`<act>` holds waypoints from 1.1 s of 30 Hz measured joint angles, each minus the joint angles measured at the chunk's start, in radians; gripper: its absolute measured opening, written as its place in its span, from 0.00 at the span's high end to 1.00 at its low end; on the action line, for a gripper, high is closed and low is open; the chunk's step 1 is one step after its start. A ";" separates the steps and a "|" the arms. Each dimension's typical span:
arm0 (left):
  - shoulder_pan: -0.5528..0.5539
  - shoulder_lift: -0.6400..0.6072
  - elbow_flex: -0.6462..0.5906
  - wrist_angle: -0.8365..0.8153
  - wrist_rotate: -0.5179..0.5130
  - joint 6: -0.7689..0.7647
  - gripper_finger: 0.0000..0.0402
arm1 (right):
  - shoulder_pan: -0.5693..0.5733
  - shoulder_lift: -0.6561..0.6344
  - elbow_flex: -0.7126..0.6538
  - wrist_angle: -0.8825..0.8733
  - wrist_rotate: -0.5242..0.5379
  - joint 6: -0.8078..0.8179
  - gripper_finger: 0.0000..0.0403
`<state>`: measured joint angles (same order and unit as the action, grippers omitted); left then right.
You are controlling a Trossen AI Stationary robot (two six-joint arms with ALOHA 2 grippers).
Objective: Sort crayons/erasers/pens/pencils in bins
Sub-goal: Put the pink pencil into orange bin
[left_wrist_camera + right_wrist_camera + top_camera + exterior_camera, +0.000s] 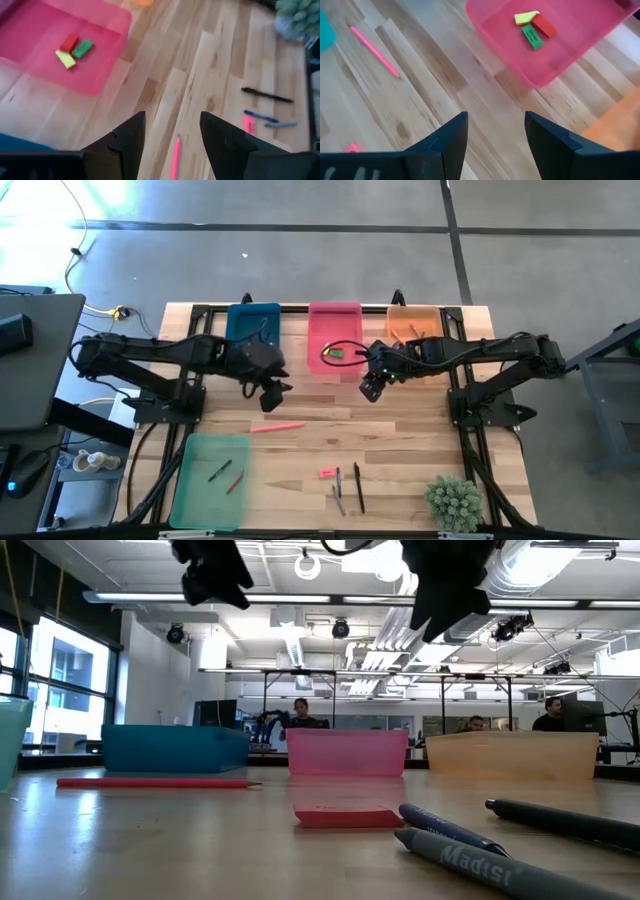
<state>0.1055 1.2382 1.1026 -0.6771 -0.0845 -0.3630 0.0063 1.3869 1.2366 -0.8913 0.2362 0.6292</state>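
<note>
Overhead, we see the left gripper (272, 394) and right gripper (371, 387) spread, empty, above the counter (400, 440). Wrist views: we note three erasers (72, 49) in the pink bin (580, 45); a pink pencil (374, 50) lies outside.

You have four bins: the blue bin (253, 325), pink bin (334, 335) and orange bin (413, 320) in a row at the far edge, the light green bin (208, 480) at the near left. In the pink bin lie a yellow eraser (526, 18), a green eraser (532, 37) and a red eraser (543, 25), touching. A pink pencil (277, 427) lies flat mid-table. A pink eraser (327, 472) sits just beside two crayons and a pen.
</note>
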 joint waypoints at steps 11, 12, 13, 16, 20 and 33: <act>-0.036 0.240 0.090 -0.124 0.055 -0.084 0.56 | 0.000 0.000 0.000 -0.054 0.030 0.000 0.53; -0.042 0.259 0.090 -0.124 0.055 -0.090 0.56 | 0.000 0.000 0.000 -0.056 0.040 0.000 0.53; -0.048 0.278 0.090 -0.126 0.055 -0.095 0.56 | 0.000 0.000 0.000 -0.056 0.047 0.000 0.53; -0.067 0.331 0.090 -0.126 0.055 -0.106 0.56 | 0.000 0.000 0.000 -0.055 0.052 -0.003 0.53; -0.084 0.393 0.090 -0.105 0.054 -0.126 0.56 | 0.000 0.000 0.000 -0.055 0.052 -0.006 0.53; -0.095 0.534 0.090 -0.013 0.134 -0.184 0.56 | 0.000 0.000 0.000 -0.050 0.051 0.002 0.53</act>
<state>0.0105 1.7723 1.1931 -0.6898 0.0490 -0.5472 0.0063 1.3869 1.2366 -0.9409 0.2871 0.6315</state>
